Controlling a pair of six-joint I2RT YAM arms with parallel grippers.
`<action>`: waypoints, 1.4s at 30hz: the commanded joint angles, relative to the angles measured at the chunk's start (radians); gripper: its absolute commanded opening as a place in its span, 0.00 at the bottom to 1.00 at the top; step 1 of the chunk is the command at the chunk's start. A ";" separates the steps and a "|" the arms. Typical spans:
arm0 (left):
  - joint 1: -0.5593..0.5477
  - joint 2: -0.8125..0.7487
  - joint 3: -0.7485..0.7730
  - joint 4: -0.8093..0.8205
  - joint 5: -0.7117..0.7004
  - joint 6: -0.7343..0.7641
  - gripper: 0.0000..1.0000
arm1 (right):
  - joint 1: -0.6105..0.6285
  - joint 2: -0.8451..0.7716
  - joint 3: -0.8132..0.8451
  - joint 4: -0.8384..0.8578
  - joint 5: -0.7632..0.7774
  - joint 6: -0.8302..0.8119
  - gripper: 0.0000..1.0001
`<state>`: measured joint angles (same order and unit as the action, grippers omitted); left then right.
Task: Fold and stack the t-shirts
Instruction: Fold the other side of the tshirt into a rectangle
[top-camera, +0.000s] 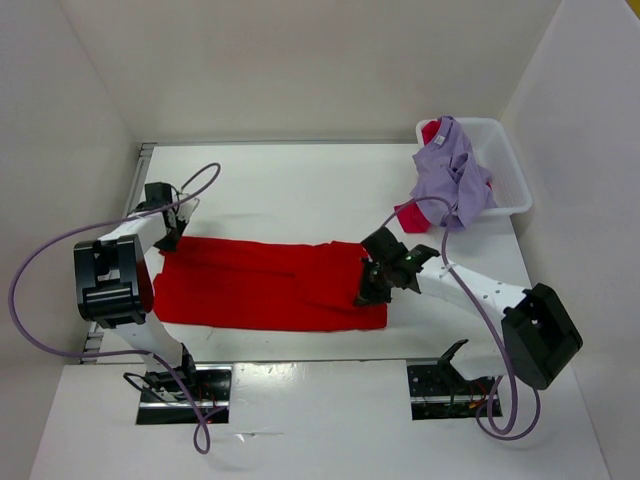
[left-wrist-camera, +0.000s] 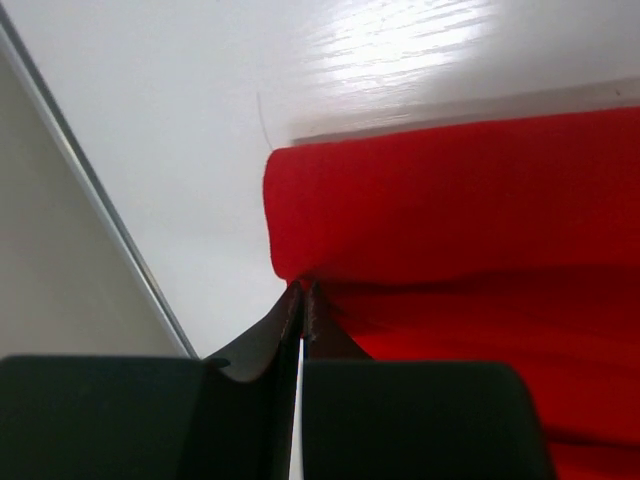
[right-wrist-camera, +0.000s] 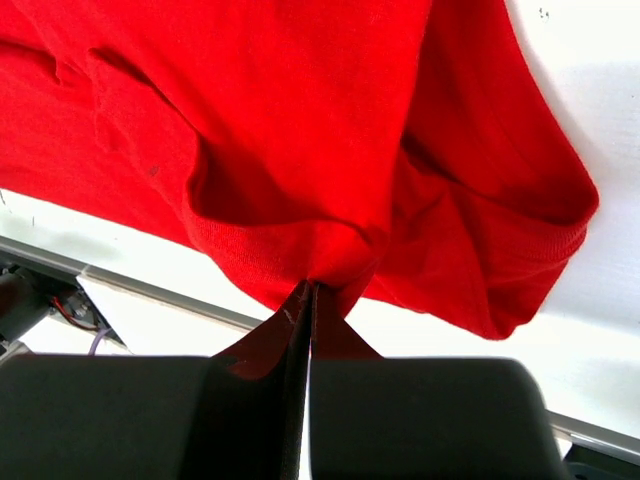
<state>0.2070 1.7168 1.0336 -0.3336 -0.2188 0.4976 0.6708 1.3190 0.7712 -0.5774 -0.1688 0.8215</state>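
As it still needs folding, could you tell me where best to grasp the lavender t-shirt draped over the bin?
Probably the bunched part of the lavender t-shirt hanging outside the white bin at its near-left rim, approached from above and the left: there the cloth droops free of the wall.

A white table (top-camera: 300, 180) stands boxed in by plain white walls (top-camera: 300, 60) (on three sides). Light glares off its glossy top.

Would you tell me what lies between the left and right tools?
The bright red t-shirt spans from left tool to right tool, seen in the top view.
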 joint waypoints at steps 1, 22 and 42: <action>0.014 -0.023 0.043 0.038 -0.033 0.015 0.00 | 0.009 0.016 -0.009 0.033 0.012 -0.002 0.00; 0.003 -0.059 -0.014 -0.005 0.015 0.006 0.06 | 0.064 -0.106 0.214 0.017 0.170 -0.071 0.49; 0.003 -0.080 -0.053 -0.013 -0.077 -0.024 0.18 | 0.092 0.497 0.504 0.117 0.052 -0.257 0.58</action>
<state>0.2111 1.6619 0.9874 -0.3401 -0.2832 0.4900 0.7532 1.8057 1.2312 -0.5079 -0.0990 0.5919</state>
